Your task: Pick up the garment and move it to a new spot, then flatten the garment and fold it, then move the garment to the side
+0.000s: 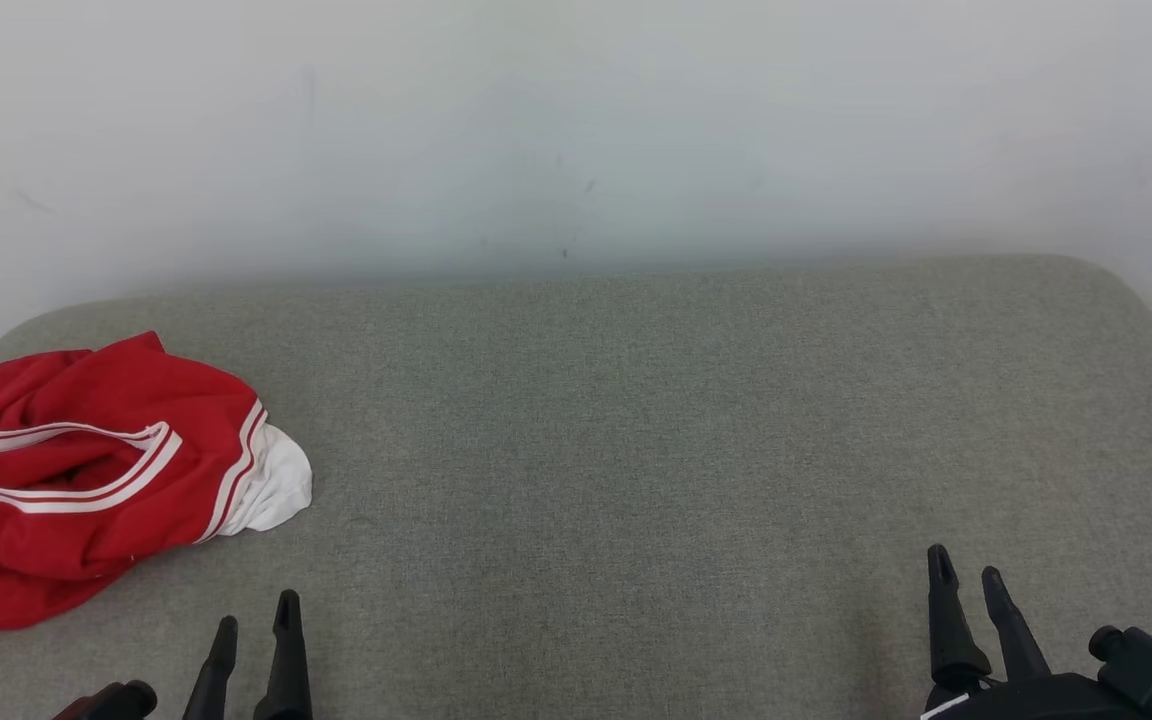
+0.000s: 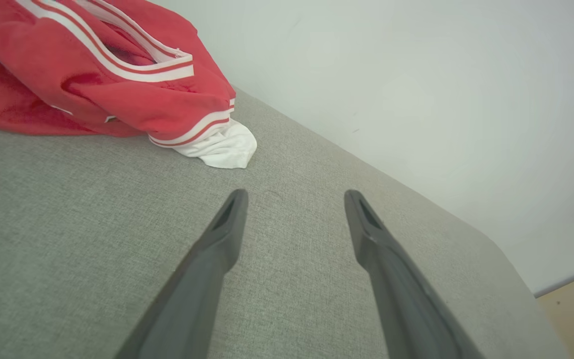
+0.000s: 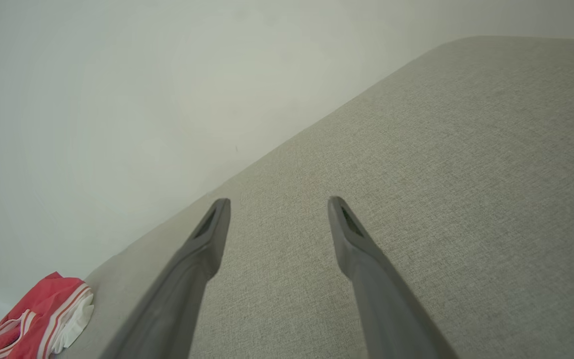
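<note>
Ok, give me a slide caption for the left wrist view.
Open left tool hovers over the grey fabric surface, with the crumpled red garment ahead, untouched.

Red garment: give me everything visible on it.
Red garment: soft, jersey-like fabric with white-and-red striped trim bands and a white piece poking out at its right edge. Crumpled in an unfolded heap at the left end of the grey padded surface, near the wall. Only the surface touches it; the open left hand sits apart.
</note>
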Motion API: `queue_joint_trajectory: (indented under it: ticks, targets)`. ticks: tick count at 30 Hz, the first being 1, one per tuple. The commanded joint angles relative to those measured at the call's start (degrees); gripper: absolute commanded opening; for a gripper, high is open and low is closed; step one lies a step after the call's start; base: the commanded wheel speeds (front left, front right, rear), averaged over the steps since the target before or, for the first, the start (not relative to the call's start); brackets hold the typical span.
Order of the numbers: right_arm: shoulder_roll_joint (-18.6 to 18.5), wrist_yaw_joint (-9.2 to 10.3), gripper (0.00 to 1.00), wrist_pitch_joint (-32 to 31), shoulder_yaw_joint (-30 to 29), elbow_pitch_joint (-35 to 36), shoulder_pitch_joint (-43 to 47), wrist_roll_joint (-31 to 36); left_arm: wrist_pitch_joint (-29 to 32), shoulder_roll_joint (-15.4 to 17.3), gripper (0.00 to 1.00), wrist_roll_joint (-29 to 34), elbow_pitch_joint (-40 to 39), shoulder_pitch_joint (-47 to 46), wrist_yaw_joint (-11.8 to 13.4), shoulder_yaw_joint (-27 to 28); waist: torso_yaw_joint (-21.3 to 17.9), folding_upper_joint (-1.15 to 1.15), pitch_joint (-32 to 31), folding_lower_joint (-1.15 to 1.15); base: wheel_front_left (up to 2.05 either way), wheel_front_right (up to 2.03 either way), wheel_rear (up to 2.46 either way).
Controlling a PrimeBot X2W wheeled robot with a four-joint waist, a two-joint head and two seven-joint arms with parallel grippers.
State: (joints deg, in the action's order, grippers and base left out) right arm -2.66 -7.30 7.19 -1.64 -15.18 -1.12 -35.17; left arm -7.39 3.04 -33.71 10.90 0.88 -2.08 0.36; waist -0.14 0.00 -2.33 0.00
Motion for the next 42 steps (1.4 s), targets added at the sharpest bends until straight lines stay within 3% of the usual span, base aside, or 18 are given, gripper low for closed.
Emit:
queue_joint_trajectory:
  ticks: [1,27,42]
  targets:
    - [-0.2,-0.21,1.0,0.6,0.0,0.4,0.0,1.3,-0.5,0.4,1.0,1.7,-0.7,0.1,0.1,-0.1,0.0,0.0,0.0,0.0,0.0,0.0,0.0]
    - [-0.3,-0.23,1.0,4.0,1.6,-0.2,0.8,16.5,-4.2,0.6,1.0,16.3,-1.1,1.2,1.6,-0.8,0.0,0.0,-0.6,0.0,0.0,0.0,0.0]
    - [-0.3,-0.25,1.0,5.6,2.4,-0.8,1.1,22.9,-5.9,0.1,1.0,19.9,-0.3,1.8,1.1,-0.3,-0.2,0.0,-1.0,0.0,0.0,0.0,0.0]
